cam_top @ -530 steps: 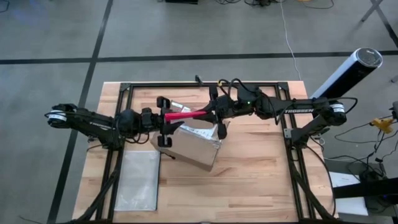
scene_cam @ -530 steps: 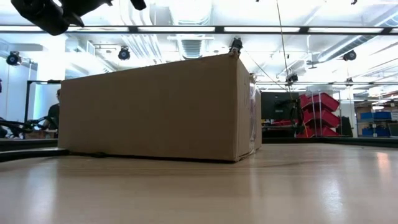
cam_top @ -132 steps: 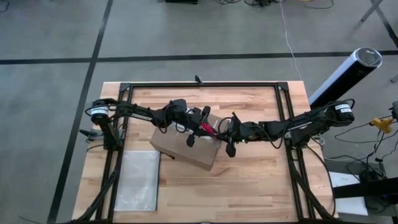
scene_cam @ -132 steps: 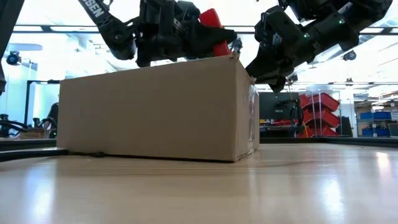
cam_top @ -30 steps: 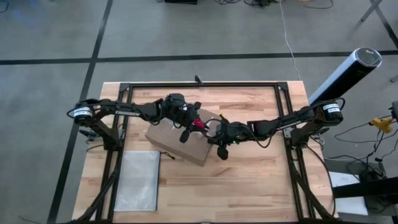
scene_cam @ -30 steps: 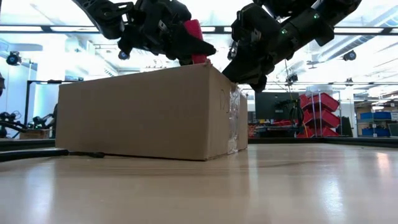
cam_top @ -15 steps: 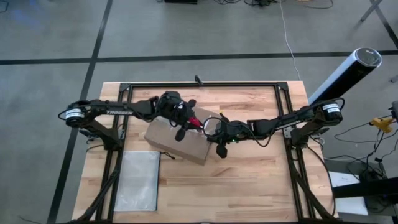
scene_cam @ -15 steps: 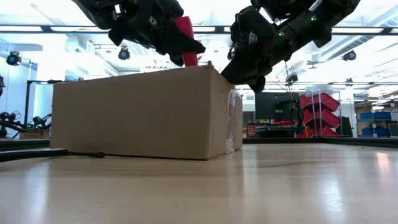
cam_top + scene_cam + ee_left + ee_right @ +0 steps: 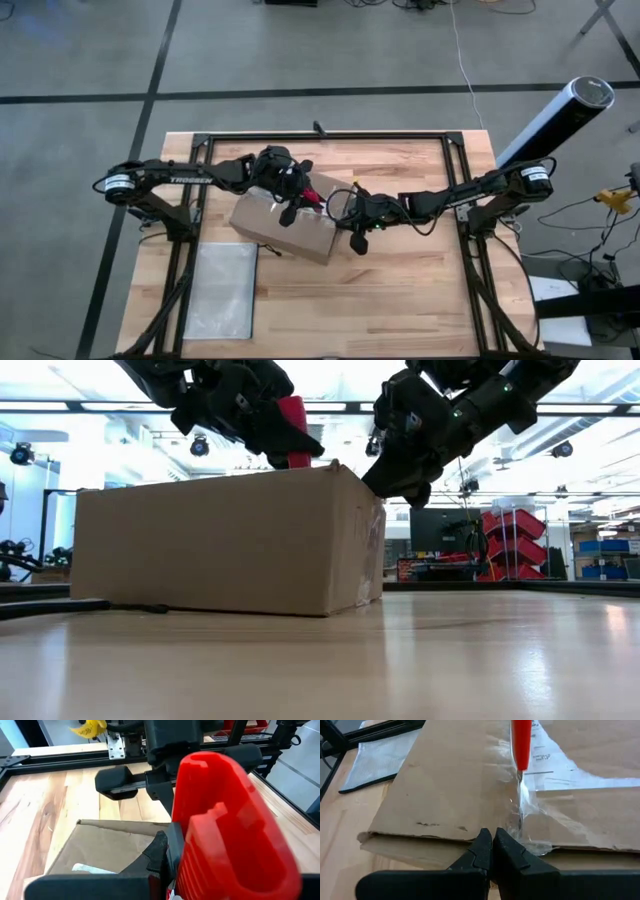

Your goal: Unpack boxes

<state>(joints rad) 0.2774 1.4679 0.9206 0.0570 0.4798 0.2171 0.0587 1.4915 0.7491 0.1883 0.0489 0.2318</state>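
Our left gripper (image 9: 296, 195) clamps the red utility knife (image 9: 291, 430), blade on the cardboard box's (image 9: 281, 226) taped seam. Our right gripper (image 9: 345, 218), fingers pressed together and holding nothing, sits at the box's three o'clock edge, mid-table.

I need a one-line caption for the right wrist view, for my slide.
Red utility knife cutting the clear tape on the cardboard box, shut right gripper at its edge.
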